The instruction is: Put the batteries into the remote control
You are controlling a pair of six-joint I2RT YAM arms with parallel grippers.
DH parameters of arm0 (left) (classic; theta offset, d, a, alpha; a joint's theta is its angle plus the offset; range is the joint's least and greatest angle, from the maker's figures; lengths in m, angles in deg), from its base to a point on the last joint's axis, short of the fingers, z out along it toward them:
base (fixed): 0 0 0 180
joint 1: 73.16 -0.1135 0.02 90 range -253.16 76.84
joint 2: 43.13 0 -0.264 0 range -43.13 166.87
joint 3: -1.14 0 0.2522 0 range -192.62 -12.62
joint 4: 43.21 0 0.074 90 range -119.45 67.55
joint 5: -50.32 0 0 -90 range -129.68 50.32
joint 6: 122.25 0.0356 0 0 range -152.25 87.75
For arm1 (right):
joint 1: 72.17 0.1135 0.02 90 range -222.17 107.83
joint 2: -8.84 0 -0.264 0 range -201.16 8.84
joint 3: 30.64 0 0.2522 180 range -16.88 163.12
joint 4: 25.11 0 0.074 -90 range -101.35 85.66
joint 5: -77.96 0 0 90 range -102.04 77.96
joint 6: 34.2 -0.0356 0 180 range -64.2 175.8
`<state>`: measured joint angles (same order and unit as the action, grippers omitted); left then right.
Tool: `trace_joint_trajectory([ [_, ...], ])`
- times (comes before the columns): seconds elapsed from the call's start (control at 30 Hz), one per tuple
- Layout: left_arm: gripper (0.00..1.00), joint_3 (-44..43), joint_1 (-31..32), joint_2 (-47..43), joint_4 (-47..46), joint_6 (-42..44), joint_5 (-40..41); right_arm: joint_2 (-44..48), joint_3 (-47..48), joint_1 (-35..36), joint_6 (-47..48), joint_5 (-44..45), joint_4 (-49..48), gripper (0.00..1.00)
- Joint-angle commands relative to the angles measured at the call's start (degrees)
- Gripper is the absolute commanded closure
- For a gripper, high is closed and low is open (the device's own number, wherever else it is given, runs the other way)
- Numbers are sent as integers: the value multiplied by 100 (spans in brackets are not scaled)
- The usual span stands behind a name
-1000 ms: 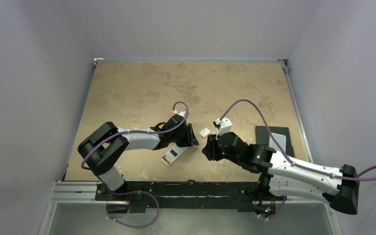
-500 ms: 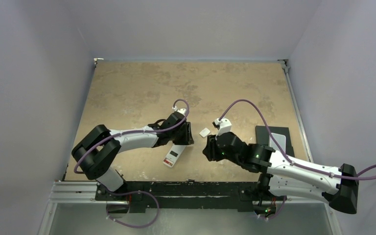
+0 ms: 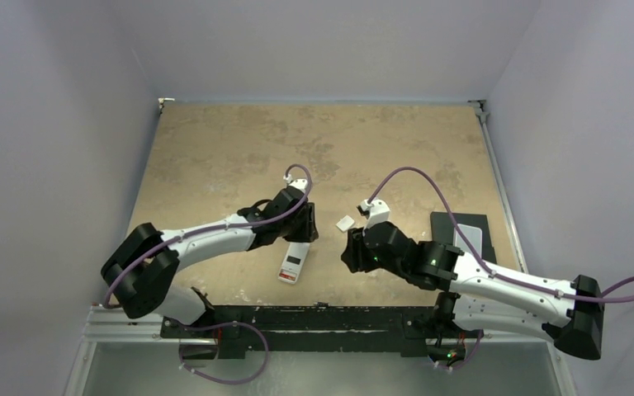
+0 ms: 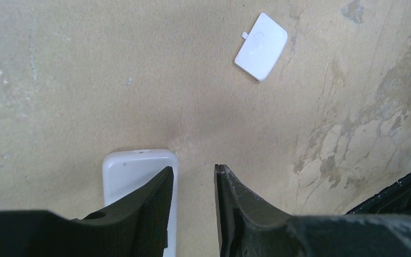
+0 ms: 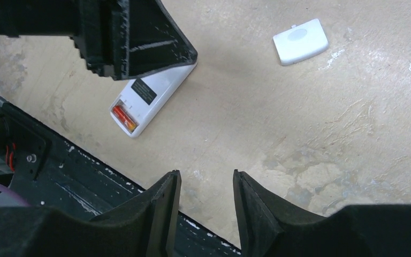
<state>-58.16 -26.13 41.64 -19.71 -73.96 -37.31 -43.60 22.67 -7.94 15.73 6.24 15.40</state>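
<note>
The remote control (image 3: 293,264) lies back-up on the table near the front edge. In the right wrist view the remote control (image 5: 152,96) shows a black label and an open compartment with red batteries (image 5: 124,116) in it. My left gripper (image 3: 300,229) is open and empty just past the remote's far end. In the left wrist view my left gripper (image 4: 193,179) has one finger (image 4: 150,206) over the white remote end (image 4: 134,168). My right gripper (image 3: 349,252) is open and empty to the right of the remote, as the right wrist view (image 5: 206,179) shows.
A small white square plastic piece (image 3: 345,223) lies between the two grippers; it also shows in the left wrist view (image 4: 260,46) and the right wrist view (image 5: 300,41). A dark flat tray (image 3: 462,235) sits at the right. The black front rail (image 5: 85,176) runs close below the remote.
My left arm has risen a little and its gripper has shifted left and farther back. The remote has turned a little straighter. The right arm has hardly moved.
</note>
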Motion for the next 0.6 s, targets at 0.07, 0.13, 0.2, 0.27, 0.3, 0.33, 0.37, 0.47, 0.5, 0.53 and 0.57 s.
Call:
trace_joint_trajectory([
  [0.07,66,91,-13,-665,296,183,387,-200,250,20,126,-350,112,50],
  [0.13,66,169,-15,-861,378,172,465,-381,282,20,208,-524,125,48],
  [0.2,66,266,-15,-1079,424,143,485,-575,333,20,301,-761,150,48],
  [0.27,65,362,-16,-1260,484,107,501,-732,380,20,363,-913,166,48],
  [0.3,65,400,-18,-1356,516,98,512,-785,378,20,410,-994,144,48],
  [0.33,65,451,-16,-1437,566,91,523,-845,376,20,470,-1075,113,48],
  [0.37,65,490,-17,-1538,603,80,542,-903,378,20,562,-1124,63,48],
  [0.47,64,626,-15,-1843,712,46,607,-1146,406,27,849,-1470,-92,49],
  [0.5,64,686,-14,-1940,740,29,633,-1267,411,28,917,-1606,-137,51],
  [0.53,63,729,-12,-2043,774,5,657,-1347,424,28,982,-1731,-170,51],
  [0.57,63,791,-17,-2147,806,-17,676,-1430,441,29,1047,-1806,-208,52],
])
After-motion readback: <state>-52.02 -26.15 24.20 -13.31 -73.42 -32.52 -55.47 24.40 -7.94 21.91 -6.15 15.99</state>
